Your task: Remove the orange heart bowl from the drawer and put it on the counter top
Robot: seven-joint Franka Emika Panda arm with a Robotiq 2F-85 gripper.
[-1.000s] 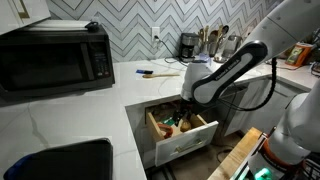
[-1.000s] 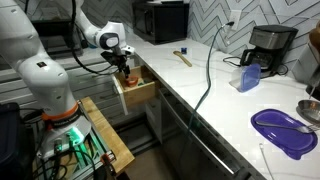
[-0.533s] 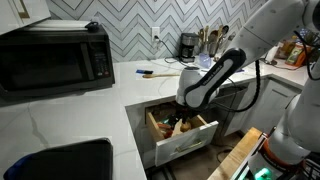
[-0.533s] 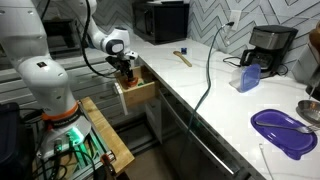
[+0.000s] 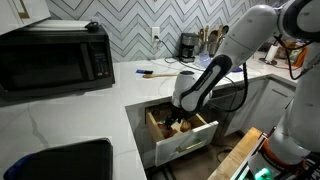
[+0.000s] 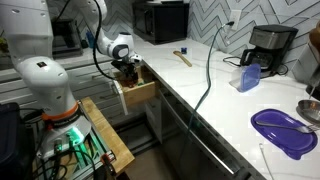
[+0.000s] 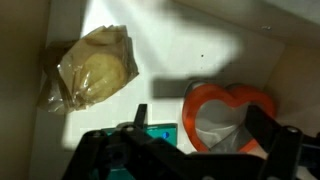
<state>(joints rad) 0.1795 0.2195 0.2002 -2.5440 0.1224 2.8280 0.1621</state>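
In the wrist view the orange heart bowl [image 7: 232,112] lies on the light wood floor of the drawer [image 7: 180,50]. My gripper [image 7: 203,130] is open and low over it. One finger [image 7: 266,125] covers the bowl's right edge. The other finger stands left of the bowl, beside a small green item [image 7: 160,133]. In both exterior views my gripper [image 5: 178,118] [image 6: 128,72] reaches down into the open drawer [image 5: 188,138] [image 6: 138,93] and partly hides the bowl. The white counter top [image 5: 150,88] [image 6: 215,85] runs beside the drawer.
A clear bag with a round baked item [image 7: 95,72] lies in the drawer, left of the bowl. On the counter are a microwave [image 5: 55,58], a utensil [image 5: 155,72], a coffee maker [image 6: 268,45] and a purple plate [image 6: 283,130]. A sink [image 5: 70,160] is near.
My arm has swung over the drawer and lowered the gripper into it. The drawer has not moved.
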